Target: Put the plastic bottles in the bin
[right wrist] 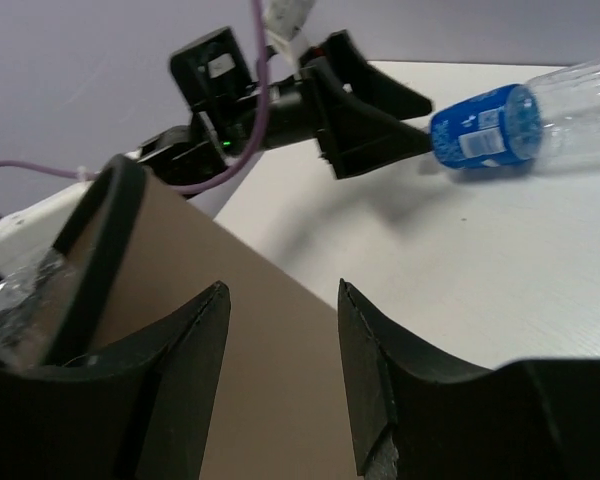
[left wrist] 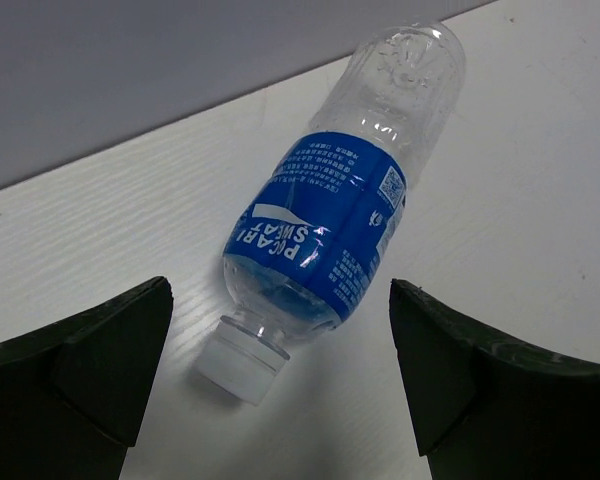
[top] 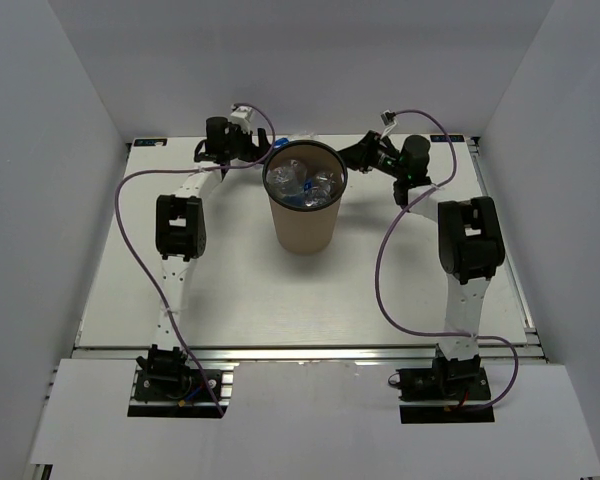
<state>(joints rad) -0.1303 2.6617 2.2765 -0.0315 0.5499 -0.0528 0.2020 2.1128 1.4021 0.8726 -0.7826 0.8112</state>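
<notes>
The brown bin [top: 303, 225] stands in the middle of the table with several clear plastic bottles [top: 305, 183] inside it. One more bottle [left wrist: 345, 215], clear with a blue label and a white cap, lies on its side on the table behind the bin, cap toward my left gripper. My left gripper [left wrist: 280, 340] is open, its fingers either side of the cap end and not touching it. My right gripper [right wrist: 280, 300] is open and empty beside the bin's wall [right wrist: 210, 330], near the rim. In the right wrist view the lying bottle [right wrist: 500, 125] shows by the left gripper's fingers [right wrist: 375, 125].
Purple cables [top: 385, 260] loop over the table beside both arms. The table's back edge [top: 450, 137] and the white enclosure walls are close behind both grippers. In the top view the lying bottle [top: 280, 143] is mostly hidden behind the bin's rim.
</notes>
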